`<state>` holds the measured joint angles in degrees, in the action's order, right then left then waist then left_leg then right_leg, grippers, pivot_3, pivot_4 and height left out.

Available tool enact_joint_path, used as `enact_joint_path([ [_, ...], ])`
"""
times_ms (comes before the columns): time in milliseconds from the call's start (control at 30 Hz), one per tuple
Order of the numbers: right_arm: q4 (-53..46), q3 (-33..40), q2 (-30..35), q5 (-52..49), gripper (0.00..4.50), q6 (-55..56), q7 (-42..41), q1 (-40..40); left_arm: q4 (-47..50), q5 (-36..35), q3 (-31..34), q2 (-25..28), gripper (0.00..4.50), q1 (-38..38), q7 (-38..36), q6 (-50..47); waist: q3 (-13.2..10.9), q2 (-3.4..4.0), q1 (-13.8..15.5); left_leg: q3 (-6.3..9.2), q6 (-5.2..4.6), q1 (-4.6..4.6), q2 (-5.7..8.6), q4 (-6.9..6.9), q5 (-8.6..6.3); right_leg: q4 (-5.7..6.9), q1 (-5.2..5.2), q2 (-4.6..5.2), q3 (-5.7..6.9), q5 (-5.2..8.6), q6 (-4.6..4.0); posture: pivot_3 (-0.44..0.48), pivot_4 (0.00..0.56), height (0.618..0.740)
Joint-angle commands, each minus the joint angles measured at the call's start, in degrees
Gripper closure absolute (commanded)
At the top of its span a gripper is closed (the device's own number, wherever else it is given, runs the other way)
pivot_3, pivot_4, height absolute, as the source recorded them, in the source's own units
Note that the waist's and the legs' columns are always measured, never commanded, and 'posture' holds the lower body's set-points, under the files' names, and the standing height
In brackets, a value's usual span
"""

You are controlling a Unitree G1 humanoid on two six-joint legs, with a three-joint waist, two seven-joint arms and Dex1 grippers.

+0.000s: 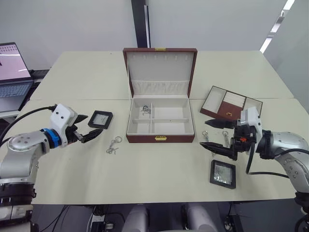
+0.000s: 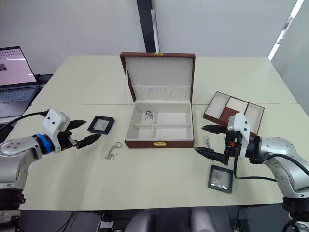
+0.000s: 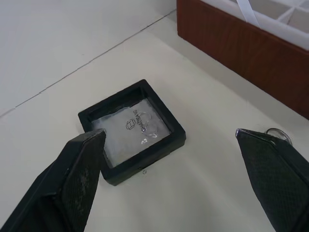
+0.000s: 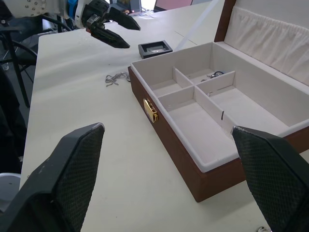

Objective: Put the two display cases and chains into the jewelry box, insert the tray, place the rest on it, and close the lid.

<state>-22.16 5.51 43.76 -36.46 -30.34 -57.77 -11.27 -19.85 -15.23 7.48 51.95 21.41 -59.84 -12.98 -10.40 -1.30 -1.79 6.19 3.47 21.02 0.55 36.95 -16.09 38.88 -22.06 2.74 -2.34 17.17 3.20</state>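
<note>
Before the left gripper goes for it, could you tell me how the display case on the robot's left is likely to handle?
The display case lies flat on the table, so it probably won't roll or tip. Its black frame looks rigid and should suit a pinch across two edges by the open left gripper. The clear window looks thin and glossy, so it may be slippery and easily dented.

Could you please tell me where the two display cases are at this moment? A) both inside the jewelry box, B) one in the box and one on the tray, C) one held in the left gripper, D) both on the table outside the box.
D: one display case lies on the table by the open left gripper, the other display case near the right gripper, both outside the jewelry box.
</note>
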Motion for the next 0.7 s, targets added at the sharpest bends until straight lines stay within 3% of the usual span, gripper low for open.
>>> enact_joint_path([
  [33, -3.01, 1.35, -0.39, -0.23, 0.00, 0.89, 1.39, 0.65, -8.94, 4.58, -4.15, 1.64, 0.04, 6.52, -5.39, 6.08, 0.00, 0.00, -0.02, 0.00, 0.00, 0.01, -0.02, 0.00, 0.00, 0.00, -0.01, -0.03, -0.01, 0.00, 0.00, 0.000, 0.150, 0.740],
  [333, -8.78, 4.41, 0.21, -2.30, 0.00, -0.07, 4.73, 5.52, -29.04, 13.23, -12.76, 0.01, 0.04, 21.73, -13.72, 13.15, 0.00, -0.01, -0.14, 0.01, 0.00, 0.11, -0.05, 0.04, 0.00, 0.09, -0.13, -0.11, -0.02, 0.00, 0.00, 0.000, 0.150, 0.740],
  [700, -13.19, 5.74, 1.65, -3.22, 0.00, -0.29, 5.31, 9.16, -38.26, 17.66, -14.53, -0.97, 0.04, 27.00, -14.89, 18.11, 0.00, -0.03, -0.21, 0.05, 0.00, 0.12, -0.09, 0.06, 0.00, 0.11, -0.13, -0.15, -0.01, 0.00, 0.00, 0.000, 0.150, 0.740],
])
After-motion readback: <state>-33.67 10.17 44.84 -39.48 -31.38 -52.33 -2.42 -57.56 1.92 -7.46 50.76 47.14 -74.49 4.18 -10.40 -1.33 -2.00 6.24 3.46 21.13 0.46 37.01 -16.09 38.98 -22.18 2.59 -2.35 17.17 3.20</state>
